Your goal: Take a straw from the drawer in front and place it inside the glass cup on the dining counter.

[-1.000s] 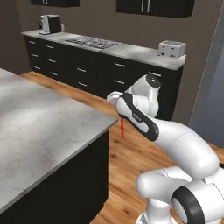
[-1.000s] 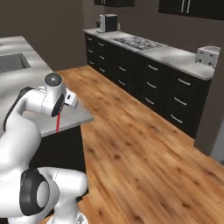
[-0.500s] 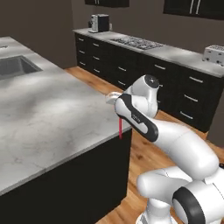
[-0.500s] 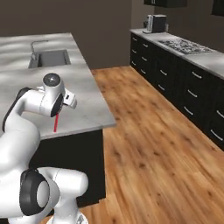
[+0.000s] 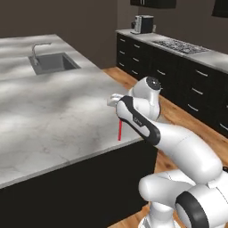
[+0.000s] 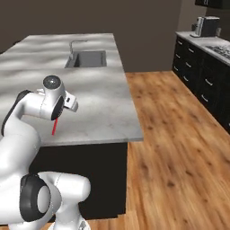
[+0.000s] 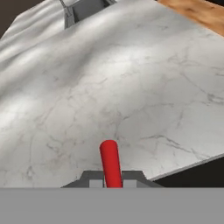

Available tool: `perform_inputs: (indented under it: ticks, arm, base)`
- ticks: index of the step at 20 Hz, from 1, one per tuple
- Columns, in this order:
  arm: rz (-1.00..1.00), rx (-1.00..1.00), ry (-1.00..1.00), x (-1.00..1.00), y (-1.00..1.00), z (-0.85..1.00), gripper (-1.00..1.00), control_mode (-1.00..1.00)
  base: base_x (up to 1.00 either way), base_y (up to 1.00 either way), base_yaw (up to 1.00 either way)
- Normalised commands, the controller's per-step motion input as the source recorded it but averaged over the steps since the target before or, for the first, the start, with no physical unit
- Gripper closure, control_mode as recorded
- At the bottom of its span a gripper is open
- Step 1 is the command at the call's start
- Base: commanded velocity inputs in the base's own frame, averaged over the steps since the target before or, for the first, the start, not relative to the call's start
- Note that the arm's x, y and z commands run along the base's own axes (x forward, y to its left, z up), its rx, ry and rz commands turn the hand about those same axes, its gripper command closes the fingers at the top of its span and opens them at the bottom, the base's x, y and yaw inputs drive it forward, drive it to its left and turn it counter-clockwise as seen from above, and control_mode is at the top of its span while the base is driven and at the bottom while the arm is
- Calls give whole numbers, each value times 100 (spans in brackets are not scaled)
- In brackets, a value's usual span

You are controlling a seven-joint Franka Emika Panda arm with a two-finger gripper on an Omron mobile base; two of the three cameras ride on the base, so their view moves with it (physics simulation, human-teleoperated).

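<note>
Base swung to dining counter (image 5: pixel 53 116) | arm folded | fingers (image 7: pixel 97 183) clamp straw (image 5: pixel 120 130)

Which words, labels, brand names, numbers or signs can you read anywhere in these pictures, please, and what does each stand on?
None: no readable text shows in any view.
The straw, the marble counter and the sink are plain.
The coffee machine on the far worktop is too small to show any label.
The black drawers bear only handles.
</note>
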Motion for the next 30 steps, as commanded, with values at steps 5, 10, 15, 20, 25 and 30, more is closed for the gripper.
perform_inputs:
  ticks: [5,10,15,20,25,30]
  arm:
    - [0,0,0,0,0,0,100,100]
    - [0,0,0,0,0,0,100,100]
    - [0,0,0,0,0,0,100,100]
    - [0,0,0,0,0,0,100,100]
    - [0,0,0,0,0,0,100,100]
    - [0,0,0,0,0,0,100,100]
  base:
    - [34,0,31]
    - [28,-4,22]
    - [17,0,16]
    - [16,26,8]
    - [19,26,25]
    - [18,12,55]
